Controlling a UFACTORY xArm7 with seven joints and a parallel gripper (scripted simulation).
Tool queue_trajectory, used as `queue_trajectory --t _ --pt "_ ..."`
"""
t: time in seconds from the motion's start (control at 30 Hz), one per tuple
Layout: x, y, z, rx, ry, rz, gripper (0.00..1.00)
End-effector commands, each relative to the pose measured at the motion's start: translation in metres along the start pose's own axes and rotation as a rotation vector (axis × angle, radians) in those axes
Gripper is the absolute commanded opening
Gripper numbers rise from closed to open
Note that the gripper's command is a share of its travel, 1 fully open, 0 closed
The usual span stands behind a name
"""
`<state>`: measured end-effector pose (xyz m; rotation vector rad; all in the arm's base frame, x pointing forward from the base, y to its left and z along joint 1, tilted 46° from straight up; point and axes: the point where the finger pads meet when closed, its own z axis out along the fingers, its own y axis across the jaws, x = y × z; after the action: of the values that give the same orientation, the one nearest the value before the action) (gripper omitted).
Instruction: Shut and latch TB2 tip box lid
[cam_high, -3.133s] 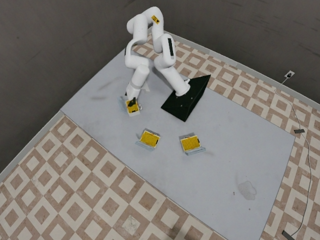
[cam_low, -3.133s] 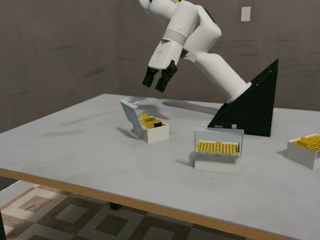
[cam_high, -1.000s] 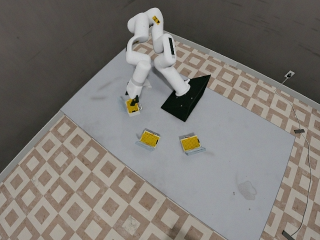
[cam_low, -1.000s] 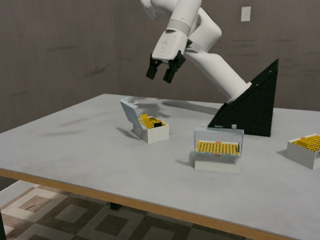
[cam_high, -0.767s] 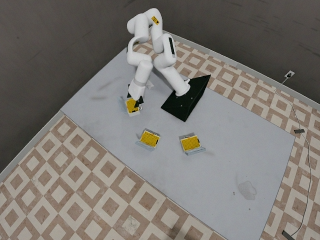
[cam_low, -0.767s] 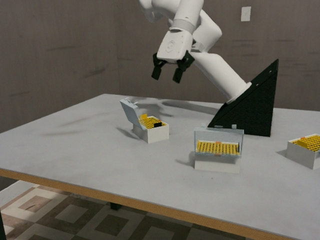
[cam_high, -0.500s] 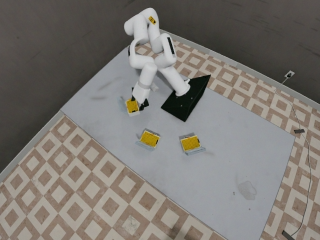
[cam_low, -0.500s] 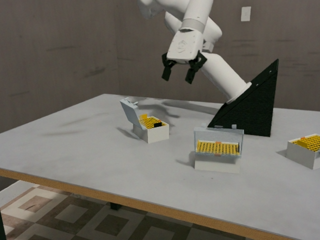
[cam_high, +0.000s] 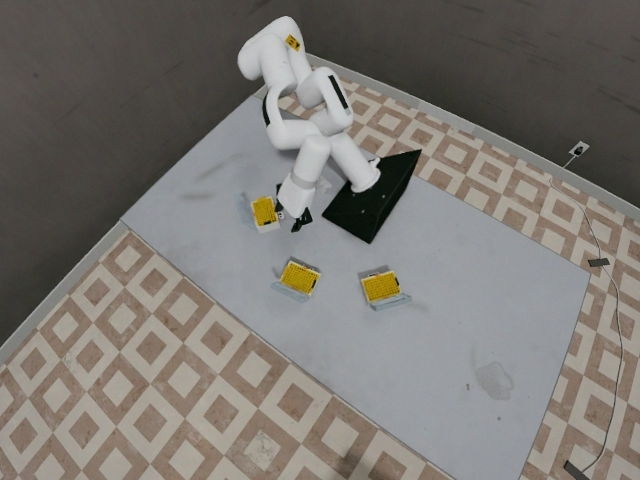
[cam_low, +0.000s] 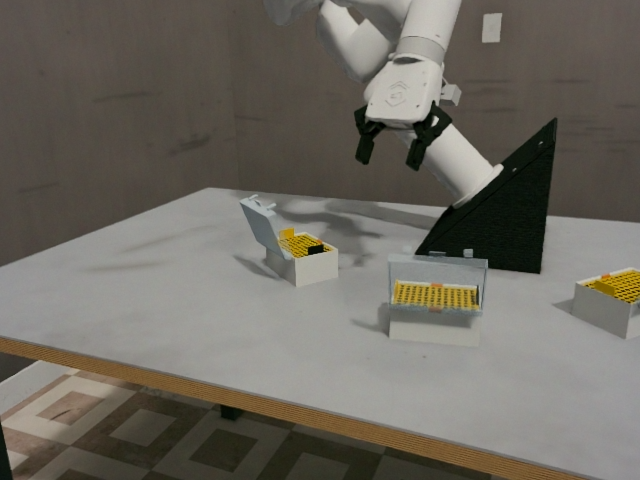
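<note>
Three white tip boxes with yellow racks stand flat on the grey bench, all with clear lids open. I cannot read which one is TB2. One box is nearest the arm, with its lid tilted back. A second box has its lid standing upright. The third box is at the right. My gripper is open and empty. It hangs well above the bench, to the right of the first box and touching nothing.
The arm's black wedge-shaped mount stands on the bench behind the boxes. The bench's front edge with its wooden rim drops to a tiled floor.
</note>
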<state>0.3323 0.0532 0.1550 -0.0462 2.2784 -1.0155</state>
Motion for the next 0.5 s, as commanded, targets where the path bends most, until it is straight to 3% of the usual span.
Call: queue_trajectory --t 0.0,0.47 --pt "0.001 0.006 -0.001 -0.002 0.000 -0.030 1.00" --pt "0.038 0.054 -0.004 -0.054 0.032 -0.425 1.00"
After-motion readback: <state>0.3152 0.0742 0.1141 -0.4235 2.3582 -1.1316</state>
